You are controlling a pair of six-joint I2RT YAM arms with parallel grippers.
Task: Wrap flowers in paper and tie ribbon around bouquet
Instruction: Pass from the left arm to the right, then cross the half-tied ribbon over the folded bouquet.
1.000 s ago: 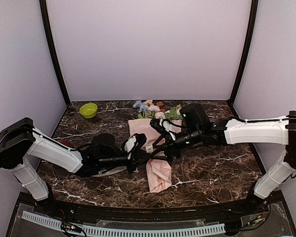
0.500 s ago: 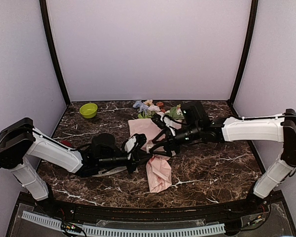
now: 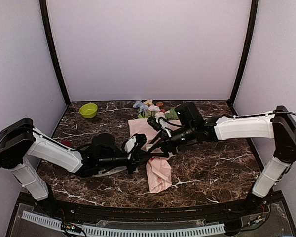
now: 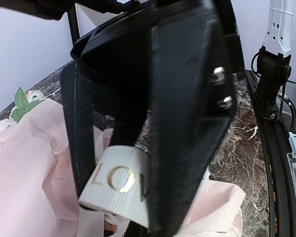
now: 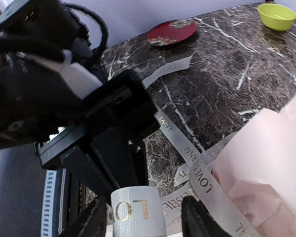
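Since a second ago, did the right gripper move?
Yes. Seen from above, the right gripper has shifted left across the table, toward the side where the green bowl sits.

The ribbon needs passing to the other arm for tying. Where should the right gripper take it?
Probably the short fold of ribbon jutting from the shut left gripper. Bring the right gripper head-on, opposite the left one, fingers astride the fold. The fold stands clear of the table, while only part of the rest lies on it.
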